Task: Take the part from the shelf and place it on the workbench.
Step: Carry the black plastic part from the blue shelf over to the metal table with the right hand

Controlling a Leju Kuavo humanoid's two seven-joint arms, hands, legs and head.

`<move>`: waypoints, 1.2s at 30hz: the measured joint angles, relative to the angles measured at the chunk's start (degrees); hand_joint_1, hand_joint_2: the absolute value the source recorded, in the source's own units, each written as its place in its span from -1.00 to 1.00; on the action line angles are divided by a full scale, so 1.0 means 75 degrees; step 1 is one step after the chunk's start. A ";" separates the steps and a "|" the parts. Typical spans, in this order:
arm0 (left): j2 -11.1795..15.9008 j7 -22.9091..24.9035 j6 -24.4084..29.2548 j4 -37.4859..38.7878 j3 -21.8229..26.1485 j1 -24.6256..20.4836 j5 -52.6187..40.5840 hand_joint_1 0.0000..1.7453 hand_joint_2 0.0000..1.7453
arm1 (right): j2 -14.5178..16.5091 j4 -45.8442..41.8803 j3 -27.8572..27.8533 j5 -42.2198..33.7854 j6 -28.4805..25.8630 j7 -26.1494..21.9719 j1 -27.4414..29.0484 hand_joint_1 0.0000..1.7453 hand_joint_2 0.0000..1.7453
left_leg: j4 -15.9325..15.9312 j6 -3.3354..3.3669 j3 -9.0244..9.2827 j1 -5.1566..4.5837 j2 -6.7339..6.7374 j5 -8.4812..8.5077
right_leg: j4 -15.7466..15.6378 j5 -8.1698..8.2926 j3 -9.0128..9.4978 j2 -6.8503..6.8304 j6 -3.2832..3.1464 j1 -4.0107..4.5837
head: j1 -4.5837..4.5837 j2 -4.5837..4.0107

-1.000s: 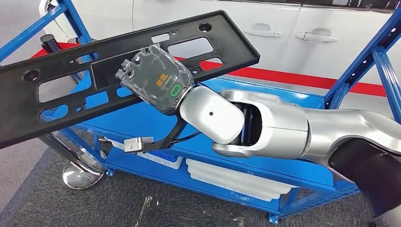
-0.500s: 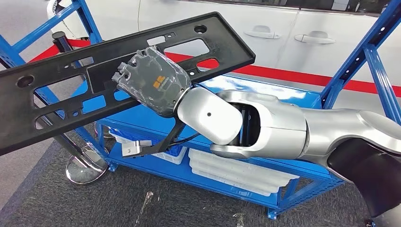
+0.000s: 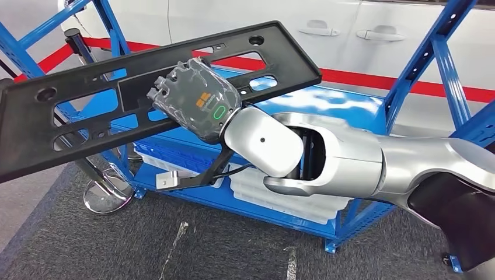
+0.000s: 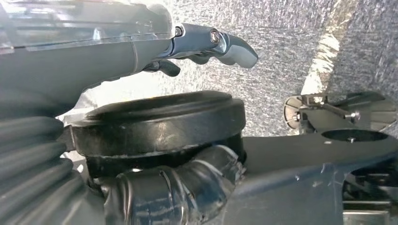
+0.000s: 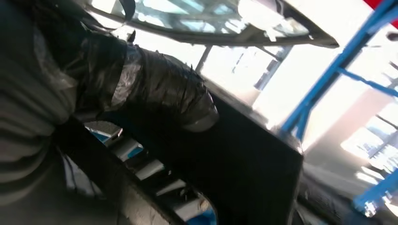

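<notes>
Carry step: right hand (image 3: 195, 99) grips the part (image 3: 70, 125) above the shelf (image 3: 350, 114); left hand (image 4: 206, 44) hangs empty, fingers apart. Next, turn toward the desk.

The panel (image 3: 146, 87) in my right hand (image 3: 195, 99) is matt black all over. That hand has a dark grey back with a small orange mark and a green ring, and my arm (image 3: 350, 160) behind it is plain silver. Past the hand, the shelf (image 3: 344, 114) is bright blue, with white trays (image 3: 286, 201) on its lower level. Beyond it a red barrier belt runs beside a white car (image 3: 262, 17). Under my hand the carpet (image 3: 146, 245) is speckled dark grey. My left hand (image 4: 141, 51) is grey.
</notes>
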 joint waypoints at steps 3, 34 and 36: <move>0.0002 0.0012 0.0035 0.0000 -0.0003 -0.0007 0.0000 -1.00 1.00 | -0.0001 -0.0002 0.0000 -0.0016 0.0007 0.0004 0.0010 1.00 1.00 | 0.0835 -0.0116 -0.0311 0.0035 -0.0007 -0.0869 | -0.0036 0.0238 -0.0227 -0.0024 -0.0140 -0.0039 | -0.0028 -0.0001; -0.0012 0.0149 -0.0004 0.0000 -0.0052 -0.0031 0.0003 -1.00 1.00 | -0.0020 -0.0003 0.0001 -0.0277 -0.0048 -0.0149 0.0259 1.00 1.00 | 0.1019 -0.0093 -0.0297 -0.0010 -0.0014 -0.1052 | -0.0176 0.0275 -0.0131 -0.0070 -0.0133 -0.0003 | -0.0016 -0.0001; -0.0009 0.0149 -0.0004 0.0000 -0.0059 -0.0042 0.0002 -1.00 1.00 | -0.0018 -0.0003 0.0004 -0.0277 -0.0048 -0.0149 0.0271 1.00 1.00 | 0.1835 -0.0163 -0.0425 0.0027 -0.0014 -0.1447 | -0.0151 0.0425 -0.0340 -0.0075 -0.0131 -0.0003 | -0.0021 -0.0001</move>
